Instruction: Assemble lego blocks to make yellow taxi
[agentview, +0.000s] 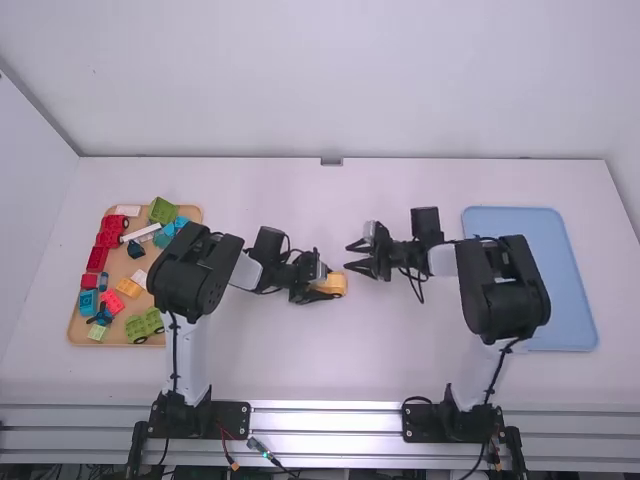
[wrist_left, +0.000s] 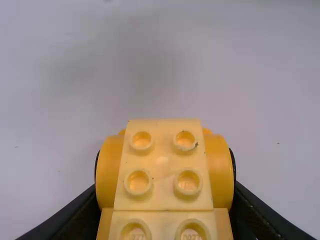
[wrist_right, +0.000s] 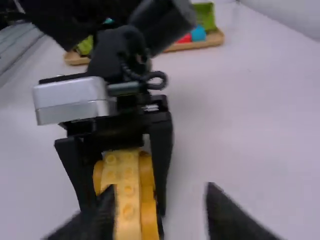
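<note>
My left gripper (agentview: 318, 284) is shut on a yellow block assembly (agentview: 335, 284) near the middle of the table. In the left wrist view the yellow assembly (wrist_left: 162, 175), studs facing the camera, sits between the fingertips of my left gripper (wrist_left: 165, 210). Just to its right, my right gripper (agentview: 366, 258) stands open with nothing held. In the right wrist view the right gripper (wrist_right: 160, 215) has its fingers apart, and the yellow assembly (wrist_right: 127, 195) shows beyond, between the left gripper's fingers. The assembly's underside is hidden.
A wooden tray (agentview: 72, 325) at the left holds several red, green, blue and yellow blocks, some with wheels. A blue tray (agentview: 570, 300) lies at the right, partly under the right arm.
</note>
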